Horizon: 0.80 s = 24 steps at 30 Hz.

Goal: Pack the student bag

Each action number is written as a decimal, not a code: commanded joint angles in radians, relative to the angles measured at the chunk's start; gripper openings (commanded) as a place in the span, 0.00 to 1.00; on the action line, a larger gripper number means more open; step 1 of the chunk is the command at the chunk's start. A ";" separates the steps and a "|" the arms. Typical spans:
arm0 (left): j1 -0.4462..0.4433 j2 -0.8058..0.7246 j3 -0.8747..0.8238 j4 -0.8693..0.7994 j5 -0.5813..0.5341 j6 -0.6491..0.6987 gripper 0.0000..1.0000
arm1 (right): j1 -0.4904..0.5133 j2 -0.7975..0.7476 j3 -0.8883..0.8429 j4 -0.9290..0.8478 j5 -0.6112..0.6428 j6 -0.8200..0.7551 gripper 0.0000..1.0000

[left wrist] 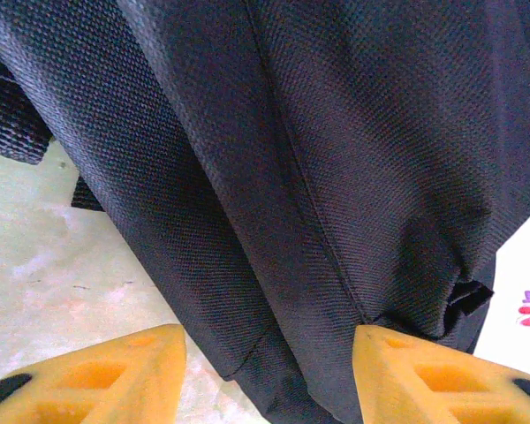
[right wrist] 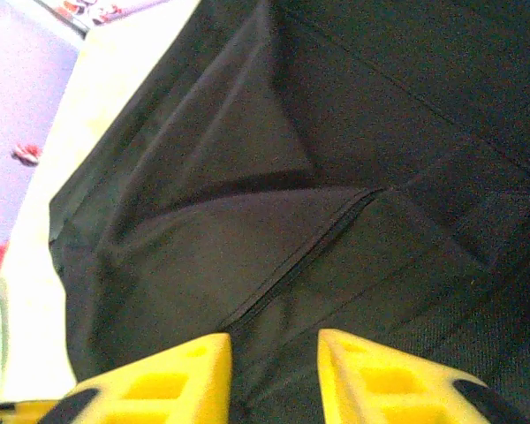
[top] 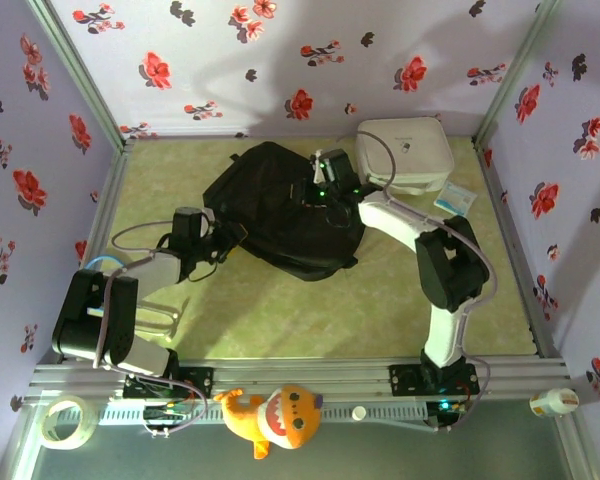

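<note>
Black student bag [top: 285, 210]; overhead adds white case [top: 404, 152].

Enclosure walls [top: 280, 60] on three sides — pale lilac fabric printed with red and dark flowers, shadowed toward 12 o'clock. Metal corner posts [top: 75, 70] stand at 10 and 2 o'clock. Table surface [top: 310, 315] is a pale yellow-green mat, mottled and lightly scuffed. An aluminium rail [top: 310, 378] runs along the 6 o'clock edge — grey ledge [top: 400, 450] beyond it. Lighting uneven but bright.
</note>
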 commanded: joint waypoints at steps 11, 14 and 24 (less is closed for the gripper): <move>0.145 -0.098 -0.074 -0.085 -0.044 0.013 0.55 | 0.192 0.203 0.370 -0.399 0.032 -0.463 0.48; 0.149 -0.114 -0.072 -0.105 -0.043 0.024 0.56 | 0.193 0.262 0.455 -0.452 0.017 -0.498 0.46; 0.149 -0.111 -0.065 -0.120 -0.033 0.036 0.56 | 0.193 0.328 0.537 -0.555 -0.023 -0.642 0.40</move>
